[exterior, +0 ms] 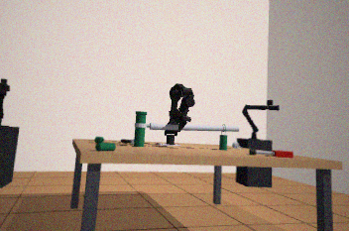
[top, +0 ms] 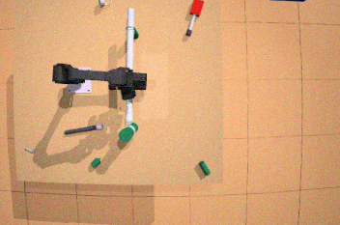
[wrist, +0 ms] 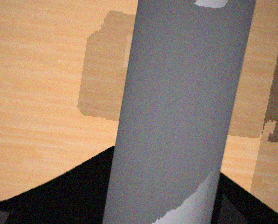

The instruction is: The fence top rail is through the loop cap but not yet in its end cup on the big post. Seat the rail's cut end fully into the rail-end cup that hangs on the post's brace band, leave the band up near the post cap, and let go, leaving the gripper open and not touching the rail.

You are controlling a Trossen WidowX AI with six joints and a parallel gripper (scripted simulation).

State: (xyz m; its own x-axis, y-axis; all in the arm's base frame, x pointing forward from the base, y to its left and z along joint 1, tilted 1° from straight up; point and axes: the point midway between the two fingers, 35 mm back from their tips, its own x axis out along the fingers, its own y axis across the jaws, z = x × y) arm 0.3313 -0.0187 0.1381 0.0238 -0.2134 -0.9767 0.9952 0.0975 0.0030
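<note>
Two things lie toward the near edge of the wooden tabletop [top: 188, 98] [exterior: 208, 153], as seen from the exterior view: a green cylinder [top: 205, 168] [exterior: 105, 147] by the near left corner, and a red-handled tool [top: 196, 7] [exterior: 284, 154] toward the near right corner. Farther in, the white top rail [top: 129, 49] [exterior: 213, 129] [wrist: 175, 90] runs between the left and right edges, raised above the wood. Its right part passes through the loop cap over the short green post [top: 135, 33] [exterior: 223, 143]; its left end is at the big green post [top: 127, 134] [exterior: 139, 136], by the brace band [top: 133, 126] [exterior: 140, 125] just below the post cap. How deep that end sits in the cup cannot be made out. The black gripper [top: 127, 93] [exterior: 174, 129] [wrist: 156, 162] is clamped on the rail between the posts, nearer the big one. A small green fitting [top: 96, 162] [exterior: 99, 140] lies near the left edge, a white ringed fitting [top: 101, 1] near the right edge. Beyond the rail are a dark rod with a pale head [top: 83, 129] and the arm's pale base plate [top: 88, 90]; a little white pin [top: 29, 150] lies by the far left corner.
</note>
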